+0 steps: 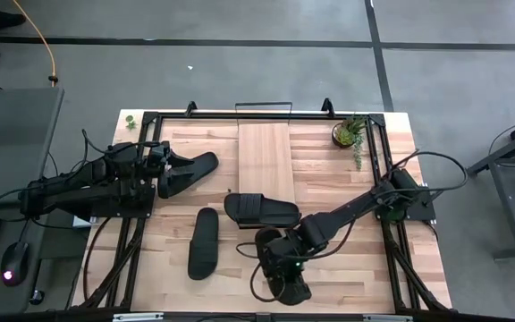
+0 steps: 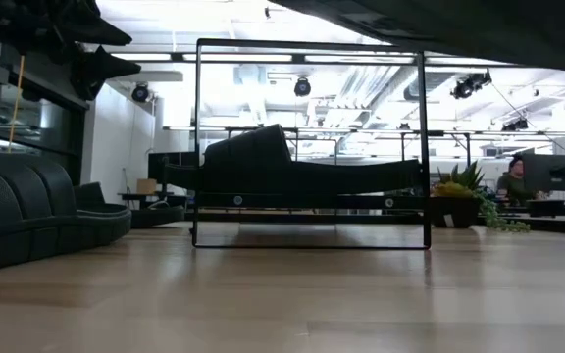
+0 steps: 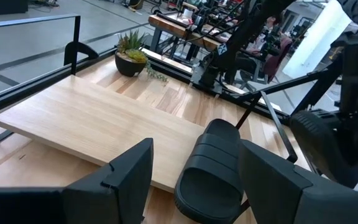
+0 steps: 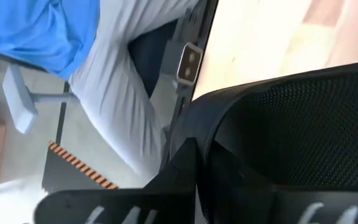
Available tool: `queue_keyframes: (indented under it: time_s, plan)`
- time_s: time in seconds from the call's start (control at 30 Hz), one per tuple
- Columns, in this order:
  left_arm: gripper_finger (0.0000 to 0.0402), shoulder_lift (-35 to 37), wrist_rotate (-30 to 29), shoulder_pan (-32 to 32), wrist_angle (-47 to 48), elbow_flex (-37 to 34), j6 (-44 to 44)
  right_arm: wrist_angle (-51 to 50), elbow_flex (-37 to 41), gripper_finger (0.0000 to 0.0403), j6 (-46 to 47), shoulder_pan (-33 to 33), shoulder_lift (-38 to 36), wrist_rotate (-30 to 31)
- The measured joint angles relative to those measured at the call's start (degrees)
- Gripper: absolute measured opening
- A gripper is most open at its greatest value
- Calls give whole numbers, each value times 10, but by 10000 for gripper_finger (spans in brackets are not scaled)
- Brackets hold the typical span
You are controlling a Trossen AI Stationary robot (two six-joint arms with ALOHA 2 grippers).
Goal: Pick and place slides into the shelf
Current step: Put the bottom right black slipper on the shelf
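Four matte black slides point(image 1: 260, 210), ribbed straps, one on shelf point(image 1: 265, 161).

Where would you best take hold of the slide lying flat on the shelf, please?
Grip the centre slide across its sole, just behind the strap, probably coming straight down from above. It lies sole down with both long edges free, so its narrow width should fit between open fingers, whereas the strap hump stands taller.
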State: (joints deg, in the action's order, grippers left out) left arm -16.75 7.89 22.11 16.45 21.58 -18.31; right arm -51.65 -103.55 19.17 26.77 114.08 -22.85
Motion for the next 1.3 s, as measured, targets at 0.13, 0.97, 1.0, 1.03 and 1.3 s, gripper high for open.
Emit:
queue_keyframes:
  time_s: [0.13,0.97,1.0,1.03,1.3]
  plan:
    - [216,0,0,0,0,0,0,6,-6,0,3,-14,0,5]
    - [216,0,-15,0,1,0,0,192,-6,0,-17,-111,0,-11]
    - [216,0,-15,0,1,0,0,204,-6,0,-22,-114,0,-10]
    - [216,0,-15,0,1,0,0,215,-6,0,-27,-116,0,-9]
    - [216,0,-15,0,2,0,0,304,-6,0,-58,-139,-7,67]
